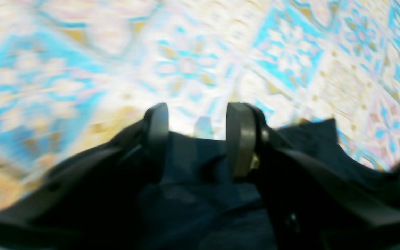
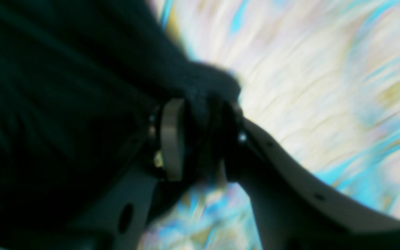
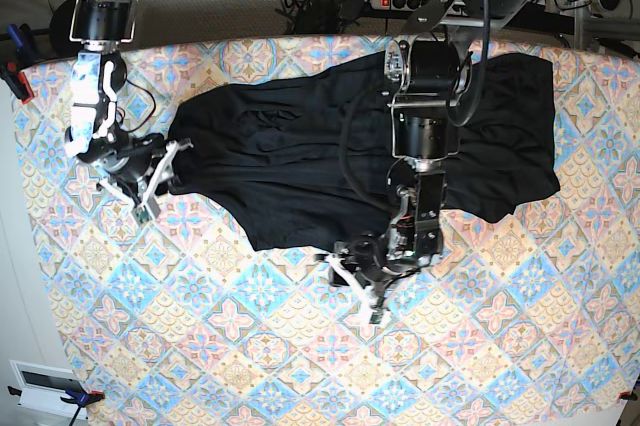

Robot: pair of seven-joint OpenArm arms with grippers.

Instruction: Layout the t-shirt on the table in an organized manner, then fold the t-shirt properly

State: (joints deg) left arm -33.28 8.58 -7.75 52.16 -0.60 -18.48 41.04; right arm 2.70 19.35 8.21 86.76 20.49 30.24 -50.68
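Left claw [image 1: 196, 139]: jaws parted, wrist angled low. Right claw [image 2: 200, 139]: jaws pinched on dark fabric, arm extended sideways.

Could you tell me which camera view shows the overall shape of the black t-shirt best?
The base view: the t-shirt is seen from above, spread wide across the table. The left wrist view shows only a blurred hem edge between the fingers. The right wrist view shows a dark bunch at the gripper.

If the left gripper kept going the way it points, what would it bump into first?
Probably just the table. The left gripper stands open over the t-shirt hem, and past its fingertips only bare patterned cloth shows. Depth is hard to judge in the blur.
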